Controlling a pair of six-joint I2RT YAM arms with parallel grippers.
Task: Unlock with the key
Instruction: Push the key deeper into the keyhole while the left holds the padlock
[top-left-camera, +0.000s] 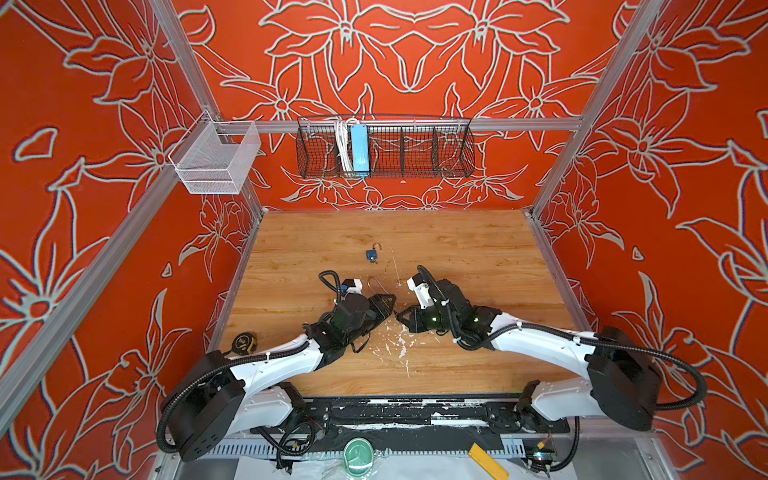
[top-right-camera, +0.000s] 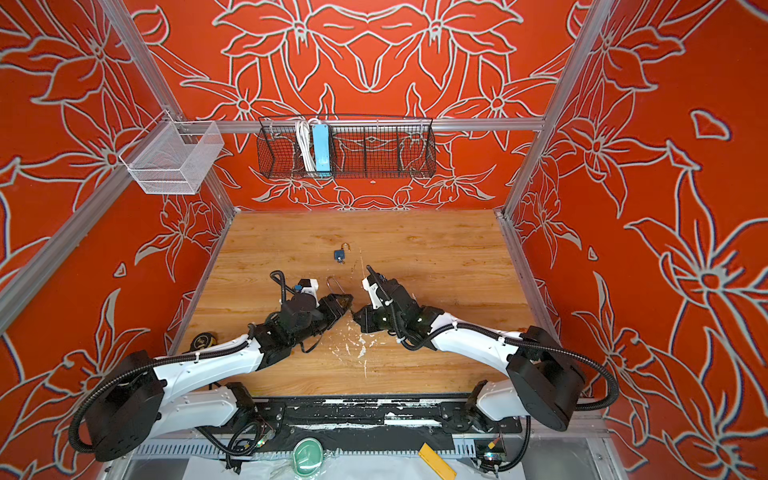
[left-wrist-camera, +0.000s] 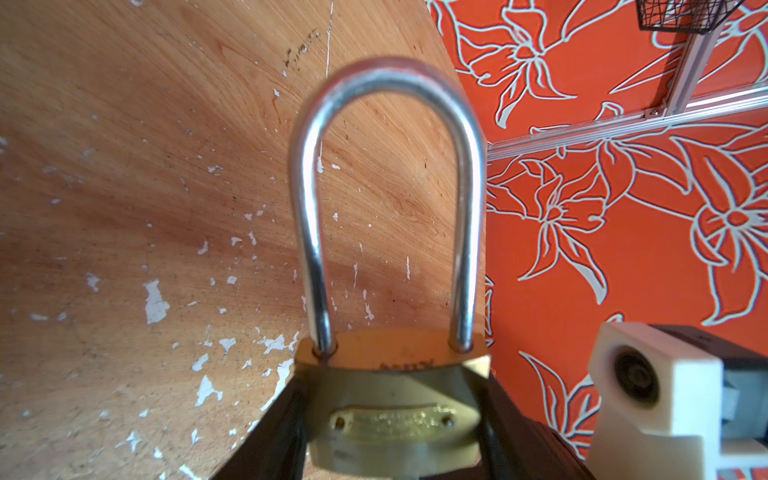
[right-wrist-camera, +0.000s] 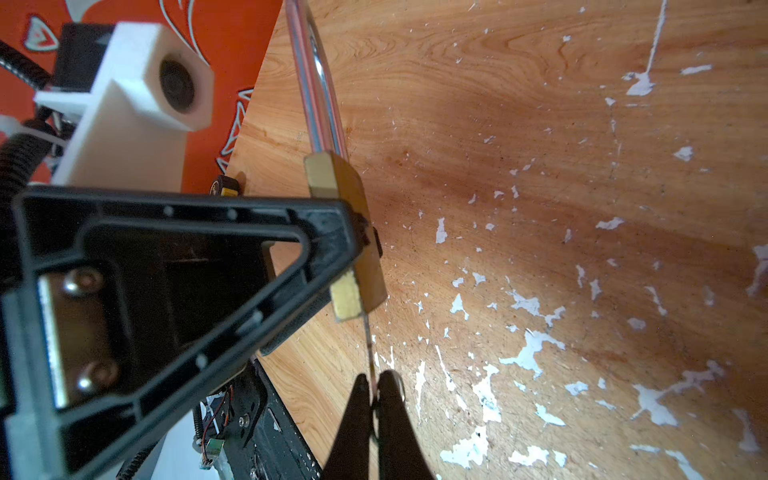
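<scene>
Blue padlock (top-left-camera: 372, 254) ahead, tape measure (top-left-camera: 244, 343) lft; rt free

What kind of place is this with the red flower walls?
Probably a robot practice booth: a left arm and right arm mounted at a wooden table, a metal frame around it, and a wire basket hanging from that frame.

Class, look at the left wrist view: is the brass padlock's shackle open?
No, both legs of the shackle sit in the brass padlock.

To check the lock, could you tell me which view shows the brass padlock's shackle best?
The left wrist view: the shackle fills it, both legs seated. Right wrist shows it edge-on; top views, tiny.
</scene>
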